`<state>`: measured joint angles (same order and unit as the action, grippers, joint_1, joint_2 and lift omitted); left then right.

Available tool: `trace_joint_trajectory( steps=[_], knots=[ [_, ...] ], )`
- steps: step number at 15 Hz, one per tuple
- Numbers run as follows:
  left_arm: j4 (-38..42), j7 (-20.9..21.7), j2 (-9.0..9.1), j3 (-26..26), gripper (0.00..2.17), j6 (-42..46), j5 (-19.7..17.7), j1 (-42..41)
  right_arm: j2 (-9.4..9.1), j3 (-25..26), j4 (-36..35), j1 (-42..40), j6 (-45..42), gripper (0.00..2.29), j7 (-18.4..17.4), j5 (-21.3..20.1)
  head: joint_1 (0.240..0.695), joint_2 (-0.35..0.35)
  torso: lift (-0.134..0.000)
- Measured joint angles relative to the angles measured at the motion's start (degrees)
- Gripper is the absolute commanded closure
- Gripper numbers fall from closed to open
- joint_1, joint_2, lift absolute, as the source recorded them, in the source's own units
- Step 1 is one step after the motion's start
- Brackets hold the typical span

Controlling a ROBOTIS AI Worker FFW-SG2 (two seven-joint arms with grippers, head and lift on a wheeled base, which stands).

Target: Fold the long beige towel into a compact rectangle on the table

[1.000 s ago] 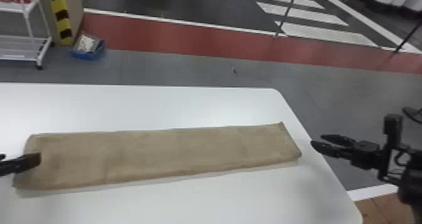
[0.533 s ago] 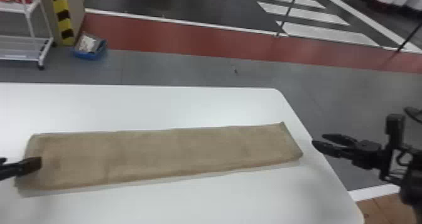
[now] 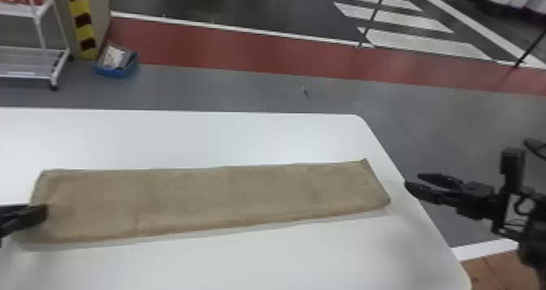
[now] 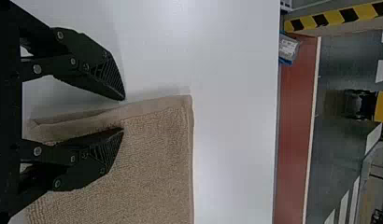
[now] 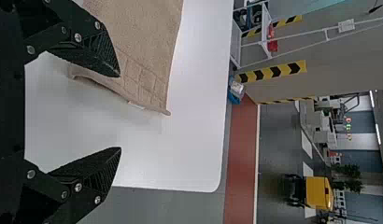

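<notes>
left gripper (image 4: 124, 114) and right gripper (image 5: 120, 112) gape, the former straddling the towel's (image 3: 227, 195) nine-o'clock edge. a shallow bite could lose layers.

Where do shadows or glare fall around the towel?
Head view: soft shadow along the near edge of the towel, no harsh glare on the table; left wrist view: darker shade by the left tool; right wrist view: faint shadow beside the towel's end.

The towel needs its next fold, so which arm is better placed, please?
Probably left: the left gripper is open astride the left edge of the towel, while the right gripper hangs open beyond the right end.
</notes>
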<state>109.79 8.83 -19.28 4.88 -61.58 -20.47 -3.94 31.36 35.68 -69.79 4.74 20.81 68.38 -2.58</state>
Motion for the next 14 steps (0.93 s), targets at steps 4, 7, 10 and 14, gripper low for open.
trace_joint_trajectory(
  steps=[4,7,10,14],
  knots=[
    [0.08,-0.12,0.03,0.12,1.36,-0.08,-0.03,0.06,-0.13,0.12,0.00,-0.08,-0.08,0.38,0.00,0.24,0.695,-0.311,-0.124],
    [0.72,0.05,0.11,0.72,1.36,-0.16,-0.69,0.04,-0.44,0.37,-0.16,-0.09,0.16,0.38,0.01,0.51,0.695,-0.308,-0.124],
    [2.10,0.54,0.07,2.08,1.36,-0.54,-2.96,-0.09,-0.84,0.49,-1.48,-0.30,1.09,0.38,0.08,1.05,0.695,-0.306,-0.124],
    [2.91,1.02,-0.10,4.41,1.36,-0.94,-8.25,0.23,-1.54,0.26,-3.12,-0.43,2.02,0.38,0.08,1.08,0.695,-0.304,-0.124]
  ],
)
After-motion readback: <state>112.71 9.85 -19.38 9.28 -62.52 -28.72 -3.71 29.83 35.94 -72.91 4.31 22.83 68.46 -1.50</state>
